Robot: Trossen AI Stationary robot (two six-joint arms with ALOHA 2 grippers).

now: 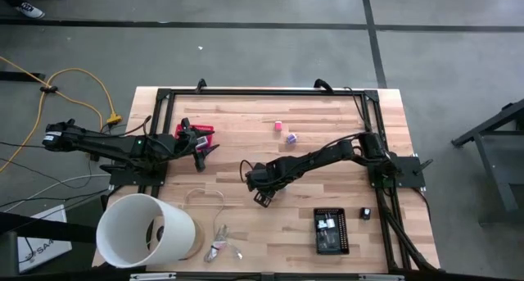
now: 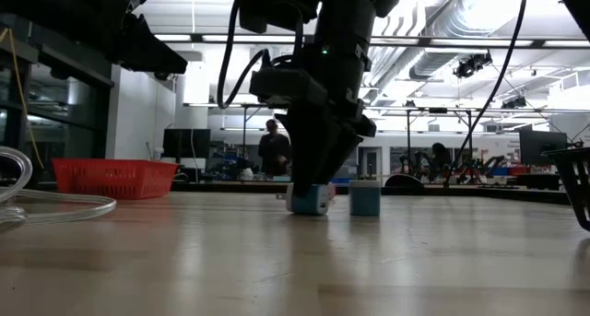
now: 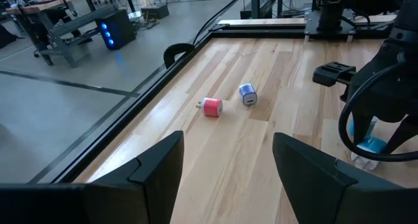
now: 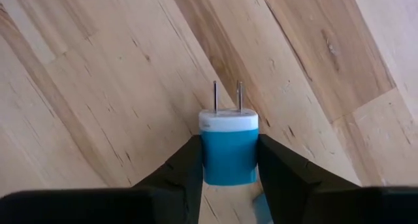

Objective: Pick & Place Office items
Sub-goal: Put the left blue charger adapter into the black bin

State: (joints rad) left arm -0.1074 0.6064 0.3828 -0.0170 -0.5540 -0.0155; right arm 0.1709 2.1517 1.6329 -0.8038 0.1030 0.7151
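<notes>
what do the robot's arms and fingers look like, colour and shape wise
Both arms are black, jointed segments with black cables looped along them. The left gripper has two broad, flat matte black fingers. The right gripper has the same dark wedge-shaped fingers.

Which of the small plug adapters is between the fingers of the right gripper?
The blue adapter with the white cap; the right gripper clamps it. The pink and purple ones lie apart.

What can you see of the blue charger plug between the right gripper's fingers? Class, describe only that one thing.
The blue charger plug is a small boxy block, seemingly plastic: teal-blue body, white cap, two thin metal prongs pointing away from the wrist. It sits low over the wooden table, and the right gripper has one dark finger pressed against each side.
</notes>
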